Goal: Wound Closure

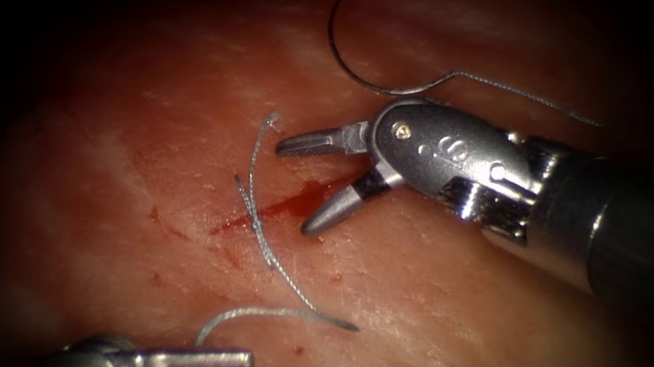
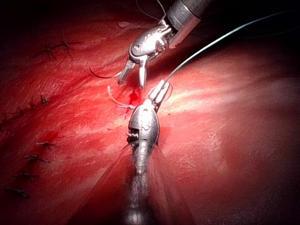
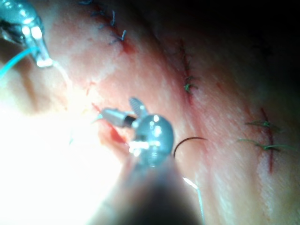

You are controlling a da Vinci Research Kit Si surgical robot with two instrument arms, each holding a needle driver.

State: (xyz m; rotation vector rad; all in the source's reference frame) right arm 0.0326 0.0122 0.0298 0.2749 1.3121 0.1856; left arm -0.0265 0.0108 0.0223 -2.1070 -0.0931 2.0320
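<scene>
Two tools over the tissue (image 1: 476, 319), listing left to right in the endoscope view.

Left tool (image 1: 238, 365): low, left of the cut, jaws together and clamped on the thread (image 1: 260, 314). From the jaws the thread arcs right and ends in a free tip on the tissue; a second bit runs down below the jaws. Left wrist view agrees: left tool (image 2: 159, 91) is pinched on the thread (image 2: 211, 47), which runs off taut and away from it.

Cut (image 1: 278, 208): short, with red fluid (image 1: 315, 194) pooled in it. One tied stitch (image 1: 256, 220) crosses its left end, with two cut thread tails, one up and one down.

Right tool (image 1: 305, 185): jaws apart, holding nothing, one tip above the cut's middle and one just below it. Same in the other views: right tool (image 2: 132, 80) spread over the red patch, and right tool (image 3: 119, 110) open.

Needle (image 1: 365, 69): curved, free, lying on the tissue to the right of the cut, above and behind the right tool's wrist. Neither tool holds it and it isn't in the tissue. Its thread trails off right from the swaged end. Needle (image 3: 187, 141) also shows beside the right tool's wrist.

Older finished stitches (image 2: 35, 157) sit on other cuts well apart from this one.
</scene>
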